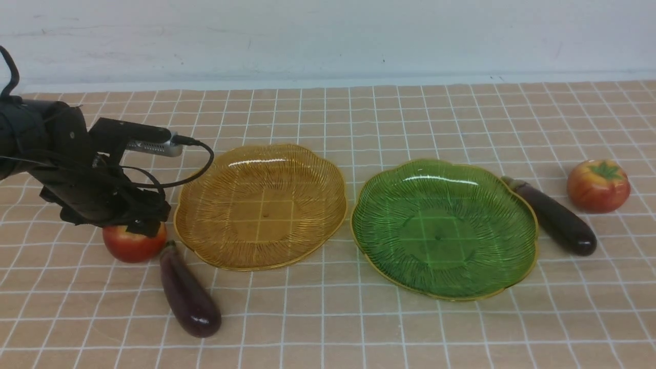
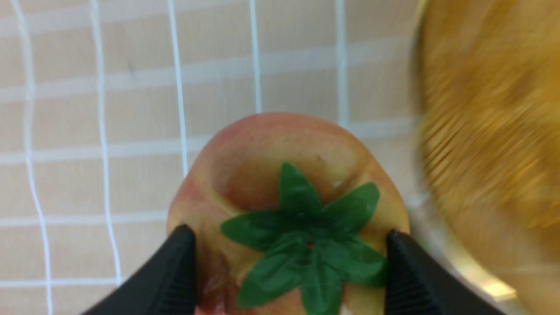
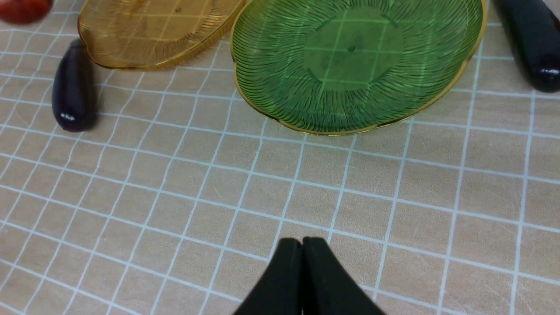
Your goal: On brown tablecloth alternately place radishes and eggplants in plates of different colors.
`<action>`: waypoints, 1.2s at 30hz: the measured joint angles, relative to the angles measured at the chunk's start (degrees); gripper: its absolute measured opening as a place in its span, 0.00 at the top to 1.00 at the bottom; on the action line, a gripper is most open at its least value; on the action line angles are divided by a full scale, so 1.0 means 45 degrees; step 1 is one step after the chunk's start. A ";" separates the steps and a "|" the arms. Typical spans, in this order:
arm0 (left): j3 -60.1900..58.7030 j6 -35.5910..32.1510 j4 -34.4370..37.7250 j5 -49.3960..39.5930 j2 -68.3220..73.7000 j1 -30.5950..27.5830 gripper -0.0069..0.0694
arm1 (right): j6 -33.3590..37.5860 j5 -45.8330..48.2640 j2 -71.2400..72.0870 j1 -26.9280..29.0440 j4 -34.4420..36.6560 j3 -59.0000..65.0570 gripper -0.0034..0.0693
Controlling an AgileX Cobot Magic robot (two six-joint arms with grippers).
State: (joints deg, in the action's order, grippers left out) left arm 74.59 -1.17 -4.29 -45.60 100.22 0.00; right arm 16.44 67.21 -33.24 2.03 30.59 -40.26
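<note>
well, on the brown tablecloth (image 1: 328, 318) a radish (image 1: 134, 245) sat between the left gripper (image 2: 288, 229)'s fingers (image 2: 175, 271); whether they pinched it i couldn't tell. it looked light, stiff, slick, best squeezed across its middle. the right gripper (image 3: 302, 249) was clenched empty.

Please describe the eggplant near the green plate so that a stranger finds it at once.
On the tan, gridded tablecloth, find the translucent green ribbed plate on the robot's right. Beside its right rim lies a long, dark purple eggplant. Unlike the second eggplant by the amber plate, it sits between the green plate and a round red radish.
</note>
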 joint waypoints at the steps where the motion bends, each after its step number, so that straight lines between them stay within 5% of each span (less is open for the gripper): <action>1: 0.0185 0.0018 0.0185 -0.0050 -0.0146 0.0009 0.37 | -0.0018 -0.0018 0.0000 0.0000 0.0014 0.0000 0.97; 11: 0.0974 -0.2211 0.4118 0.0429 -0.0690 0.2000 0.38 | -0.0528 -0.0488 0.0000 0.0000 -0.0300 0.0000 0.97; 21: 0.0961 -0.2665 0.4321 0.1425 0.1869 0.2851 0.28 | -0.1955 -0.0633 -0.0049 0.0000 -0.1488 -0.0016 0.97; 30: 0.0973 -0.2687 0.4321 0.1324 0.1966 0.2851 0.06 | -0.4693 -0.0550 -0.2068 0.0000 -0.5276 -0.1019 0.97; 36: 0.0973 -0.2767 0.4273 0.1032 0.1605 0.2851 0.02 | -0.5196 -0.1099 -0.4739 0.0000 -0.6292 -0.2356 0.97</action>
State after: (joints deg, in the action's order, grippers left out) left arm 78.96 -13.62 14.94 -40.96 107.44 12.83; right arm -6.94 62.26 -54.57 2.03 2.28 -50.86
